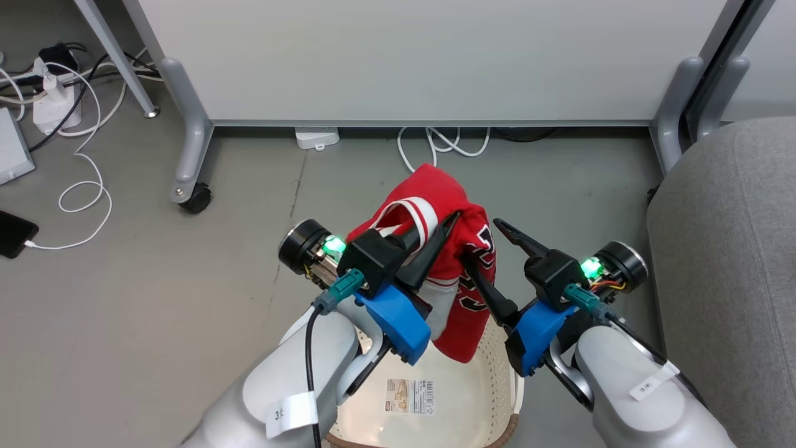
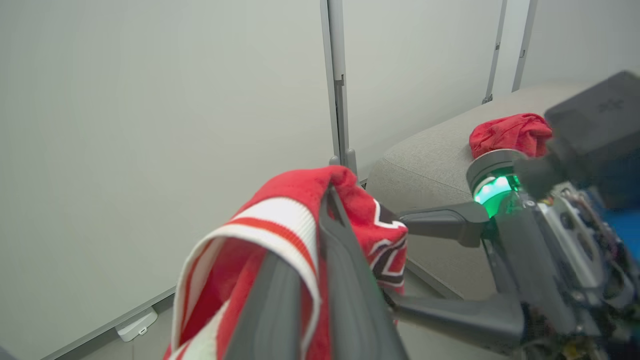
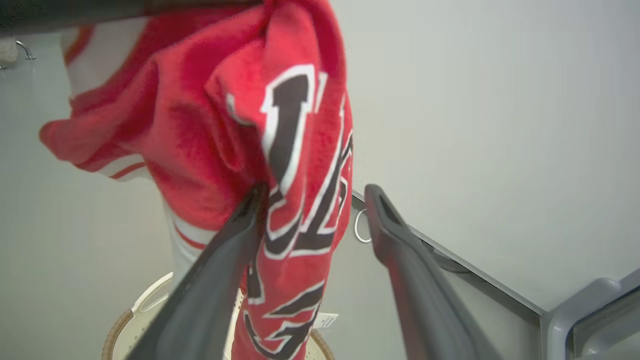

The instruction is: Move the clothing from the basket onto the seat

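Observation:
A red jersey (image 1: 435,186) with white stripes and lettering hangs in the air above the cream basket (image 1: 491,367), with my left gripper (image 1: 435,230) shut on its striped edge. The left wrist view has that fabric (image 2: 295,195) pinched between the left gripper (image 2: 320,225) fingers. My right gripper (image 1: 482,242) stands open just right of the jersey, one finger against the cloth. In the right wrist view the jersey (image 3: 210,125) drapes over the left finger of the open right gripper (image 3: 317,192), with the basket rim (image 3: 117,325) below. A plain red garment (image 2: 510,134) lies on the grey seat (image 2: 430,160), which stands at the right (image 1: 727,249).
A white partition panel on grey legs with casters (image 1: 186,155) stands behind the basket. Cables and a power strip (image 1: 56,106) lie on the floor at the far left, with a black phone (image 1: 12,233) and a white cable loop (image 1: 441,143) under the panel.

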Motion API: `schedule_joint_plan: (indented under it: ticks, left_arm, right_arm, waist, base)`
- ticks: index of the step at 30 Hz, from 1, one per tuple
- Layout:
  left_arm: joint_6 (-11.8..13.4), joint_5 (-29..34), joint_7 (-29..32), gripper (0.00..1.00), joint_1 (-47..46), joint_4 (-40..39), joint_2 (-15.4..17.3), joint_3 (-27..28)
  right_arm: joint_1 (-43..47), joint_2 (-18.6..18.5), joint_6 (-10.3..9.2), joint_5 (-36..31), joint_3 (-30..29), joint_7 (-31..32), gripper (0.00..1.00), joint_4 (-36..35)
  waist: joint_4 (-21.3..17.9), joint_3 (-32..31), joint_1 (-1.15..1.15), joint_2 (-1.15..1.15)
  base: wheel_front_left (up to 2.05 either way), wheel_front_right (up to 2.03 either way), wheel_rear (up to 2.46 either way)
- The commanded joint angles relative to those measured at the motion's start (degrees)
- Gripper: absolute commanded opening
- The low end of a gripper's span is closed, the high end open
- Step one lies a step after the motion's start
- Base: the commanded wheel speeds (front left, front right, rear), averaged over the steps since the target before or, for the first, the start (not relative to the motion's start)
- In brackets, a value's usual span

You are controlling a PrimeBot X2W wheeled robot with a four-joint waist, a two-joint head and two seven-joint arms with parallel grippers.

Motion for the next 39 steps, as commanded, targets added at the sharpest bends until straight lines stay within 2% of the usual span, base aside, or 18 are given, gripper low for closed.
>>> schedule_joint_plan:
  ticks: [1,2,7,23,24,39]
  left_arm:
    - [-0.1,0.3,-0.3,0.00,-0.9,-0.4,0.0,0.1]
    - [-0.2,0.3,-0.3,0.00,-0.8,-0.6,0.0,0.1]
    - [-0.1,0.3,-0.3,0.00,-0.6,-0.8,0.1,-0.1]
    - [0.0,0.1,-0.3,0.00,0.1,-0.5,0.5,0.5]
    - [0.4,0.2,-0.3,1.00,0.0,-0.5,0.4,0.6]
    - [0.9,0.4,-0.2,1.00,1.0,0.9,1.1,0.3]
  right_arm:
    - [-0.9,0.5,0.01,0.4,0.0,0.0,0.39,1.3]
    - [-1.4,0.8,0.01,0.7,-0.1,0.0,0.00,1.8]
    - [-2.1,1.6,0.01,1.4,-0.2,0.0,0.00,2.8]
    - [-0.4,1.0,0.01,2.3,-1.3,0.0,0.00,1.2]
    - [-0.4,1.0,0.01,2.5,-1.7,0.0,0.00,1.0]
    - [0.1,1.8,0.01,3.1,-10.7,0.0,0.00,-3.5]
  waist:
    - [0.1,0.0,-0.01,0.00]
    - [0.0,0.0,-0.01,0.00]
    - [-0.1,0.1,-0.01,0.00]
    - [-1.0,0.0,-0.01,0.00]
    - [-1.0,0.1,-0.01,0.00]
    - [-2.7,1.5,-0.01,0.00]
  base:
    - [0.00,0.00,0.00]
    - [0.00,0.00,0.00]
    - [0.00,0.00,0.00]
    - [0.00,0.00,0.00]
    - [0.00,0.00,0.00]
    - [0.00,0.00,0.00]
